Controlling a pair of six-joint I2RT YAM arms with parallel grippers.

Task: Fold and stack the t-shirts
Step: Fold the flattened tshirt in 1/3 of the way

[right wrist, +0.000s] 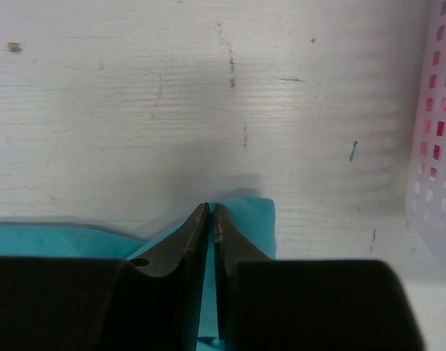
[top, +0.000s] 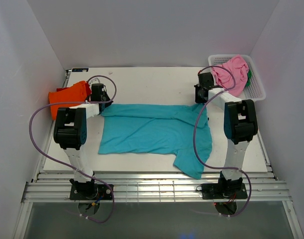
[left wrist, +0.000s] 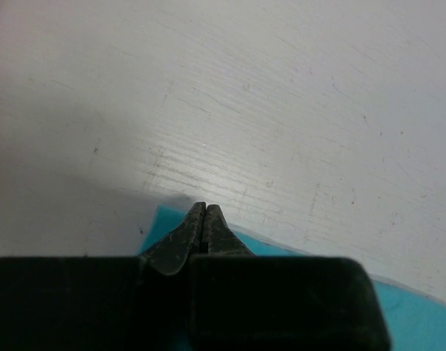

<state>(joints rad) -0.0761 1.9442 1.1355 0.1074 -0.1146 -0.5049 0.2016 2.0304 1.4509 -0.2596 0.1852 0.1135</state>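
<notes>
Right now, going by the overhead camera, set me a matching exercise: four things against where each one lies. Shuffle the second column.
1. teal t-shirt
2. orange t-shirt
3. pink t-shirt
4. white lattice basket

a. far right corner of the table
b. heaped in the basket
c. spread out at the table's middle
d. bunched at the table's left edge

Pairs: 1-c, 2-d, 3-b, 4-a

Pretty clearly a robotics lab test cell, not a home: plain white panels (top: 142, 30) box in a white table (top: 152, 79), a left arm (top: 70, 127) and a right arm (top: 240, 122) sit on aluminium rails (top: 157, 189) up front, purple cable (top: 32, 133) looping loose.
</notes>
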